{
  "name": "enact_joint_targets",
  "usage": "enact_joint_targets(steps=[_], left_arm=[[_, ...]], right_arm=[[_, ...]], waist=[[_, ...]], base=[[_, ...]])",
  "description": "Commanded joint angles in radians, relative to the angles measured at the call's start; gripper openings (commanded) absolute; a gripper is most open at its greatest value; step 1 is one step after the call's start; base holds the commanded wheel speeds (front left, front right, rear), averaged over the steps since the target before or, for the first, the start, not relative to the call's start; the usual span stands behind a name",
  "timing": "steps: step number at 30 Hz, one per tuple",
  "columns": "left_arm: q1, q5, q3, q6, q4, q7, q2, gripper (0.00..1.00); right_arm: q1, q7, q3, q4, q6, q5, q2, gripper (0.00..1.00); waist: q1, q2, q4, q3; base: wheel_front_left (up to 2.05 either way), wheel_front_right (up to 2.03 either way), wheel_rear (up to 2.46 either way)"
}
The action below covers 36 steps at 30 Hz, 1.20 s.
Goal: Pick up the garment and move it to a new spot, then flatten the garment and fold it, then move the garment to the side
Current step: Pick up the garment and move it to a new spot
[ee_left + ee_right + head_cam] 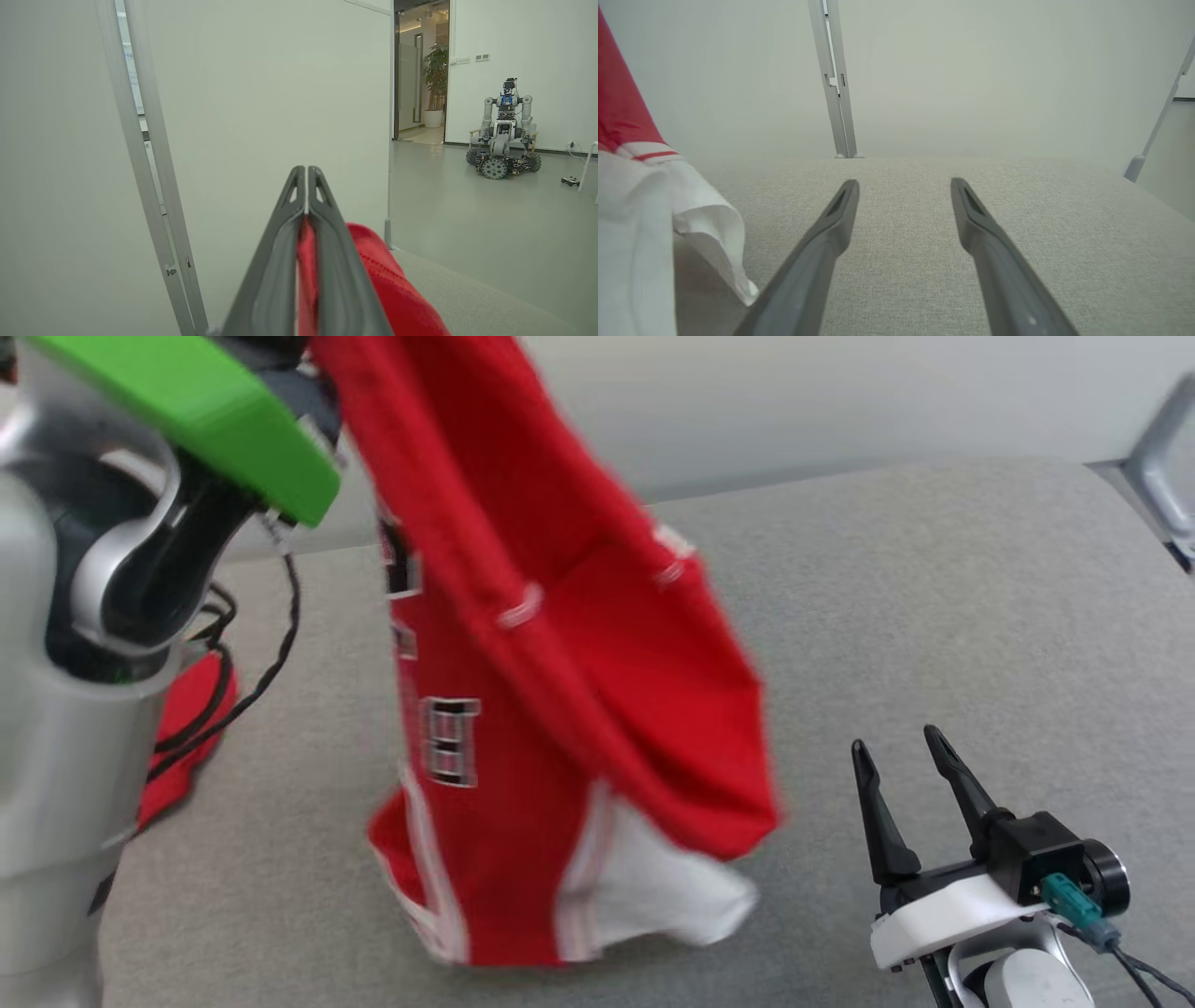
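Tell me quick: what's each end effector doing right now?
Left end effector: closed, holding the red garment.
Right end effector: open, holding nothing.

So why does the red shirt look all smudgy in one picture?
Head view: the red jersey is smeared, likely swinging mid-shot; right wrist view: the grey fabric surface shows crisp weave; left wrist view: the distant wheeled robot looks sharp.

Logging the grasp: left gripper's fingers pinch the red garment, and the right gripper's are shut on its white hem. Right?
No: the right gripper is open, holding nothing, per the right wrist view. The left gripper does pinch the red garment.
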Motion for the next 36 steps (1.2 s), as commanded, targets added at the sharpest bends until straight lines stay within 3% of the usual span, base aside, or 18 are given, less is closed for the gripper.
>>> enact_joint_targets(steps=[1, 8, 14, 21, 25, 26, 27, 28, 33, 36], left_arm=[[-0.035, -0.010, -0.008, -0.007, 0.019, -0.007, -0.022, 0.00], [-0.143, -0.022, -0.049, -0.035, 0.137, -0.064, -0.152, 0.00], [-0.153, -0.002, -0.099, -0.049, 0.256, -0.126, -0.233, 0.00], [0.015, -0.041, -0.122, -0.053, 0.465, -0.265, -0.307, 0.00], [0.104, -0.063, -0.202, -0.081, 0.603, -0.416, -0.341, 0.00], [0.121, -0.078, -0.224, -0.087, 0.627, -0.444, -0.343, 0.41], [0.139, -0.118, -0.265, -0.092, 0.632, -0.481, -0.344, 0.93], [0.150, -0.145, -0.297, -0.094, 0.635, -0.502, -0.346, 1.00], [0.191, -0.202, -0.426, -0.097, 0.636, -0.627, -0.344, 1.00], [0.254, -0.176, -0.423, -0.074, 0.621, -0.663, -0.345, 1.00]], right_arm=[[-0.011, -0.003, 0.000, -0.001, 0.000, 0.012, -0.001, 1.00], [-0.016, -0.003, -0.005, -0.003, 0.000, 0.027, -0.001, 1.00], [-0.017, -0.003, -0.014, -0.001, 0.000, 0.037, -0.001, 1.00], [-0.003, -0.003, 0.003, 0.004, 0.000, 0.064, -0.001, 1.00], [-0.009, -0.003, 0.033, 0.011, 0.000, 0.071, 0.000, 1.00], [-0.014, -0.003, 0.041, 0.012, 0.000, 0.073, 0.000, 1.00], [-0.023, -0.003, 0.055, 0.013, 0.000, 0.075, 0.000, 1.00], [-0.029, -0.003, 0.063, 0.013, 0.000, 0.076, -0.001, 1.00], [-0.039, -0.003, 0.081, 0.013, 0.000, 0.069, -0.001, 1.00], [-0.014, -0.003, 0.067, 0.013, 0.000, 0.056, -0.002, 1.00]], waist=[[0.0000, -0.0001, -0.096, 0.013], [0.0000, -0.0001, -0.213, 0.033], [0.0000, -0.0001, -0.272, 0.044], [0.0000, -0.0001, -0.275, 0.066], [0.0000, -0.0001, -0.241, 0.091], [0.0000, -0.0001, -0.235, 0.097], [0.0000, -0.0001, -0.229, 0.103], [0.0000, -0.0001, -0.225, 0.106], [0.0000, -0.0001, -0.191, 0.095], [0.0000, -0.0001, -0.165, 0.062]], base=[[0.00, 0.00, 0.00], [0.00, 0.00, 0.00], [0.00, 0.00, 0.00], [0.00, 0.00, 0.00], [0.00, 0.00, 0.00], [0.00, 0.00, 0.00], [0.00, 0.00, 0.00], [0.00, 0.00, 0.00], [0.00, 0.00, 0.00], [0.00, 0.00, 0.00]])
